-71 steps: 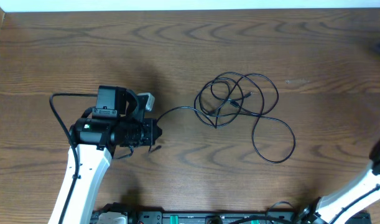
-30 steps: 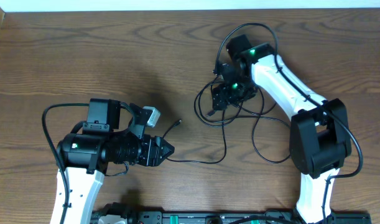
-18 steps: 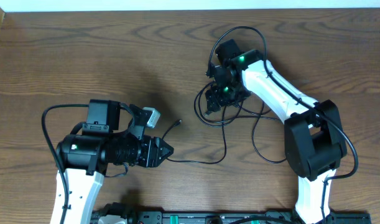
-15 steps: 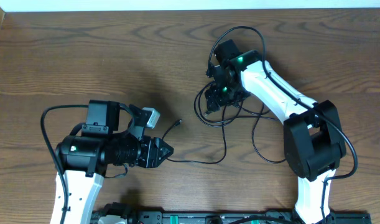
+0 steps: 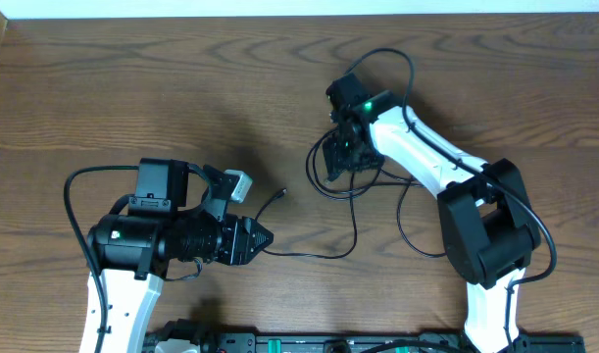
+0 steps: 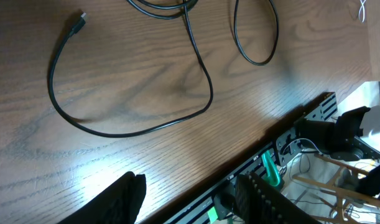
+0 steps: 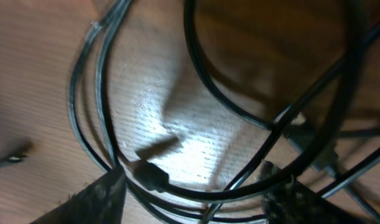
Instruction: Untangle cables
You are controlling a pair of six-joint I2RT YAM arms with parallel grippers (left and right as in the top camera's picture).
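Hovers with the right gripper (image 7: 193,198) spread wide over the tangled thin black cords (image 7: 193,59) on the brown wooden counter (image 5: 132,88), and holds the left gripper (image 6: 190,199) parted, empty, off to one side.

The knot of cables (image 7: 151,174) lies under my right gripper (image 5: 338,159), between its jaws. A loose strand (image 6: 109,134) loops ahead of my left gripper (image 5: 266,238).

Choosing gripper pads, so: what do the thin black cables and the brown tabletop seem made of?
Thin black cables: probably plastic- or rubber-jacketed cord, smooth and faintly shiny; they lie in soft, unkinked curves. Brown tabletop: wood or wood-look laminate, cannot tell which; grain lines show, and a satin finish reflects a pale glare.
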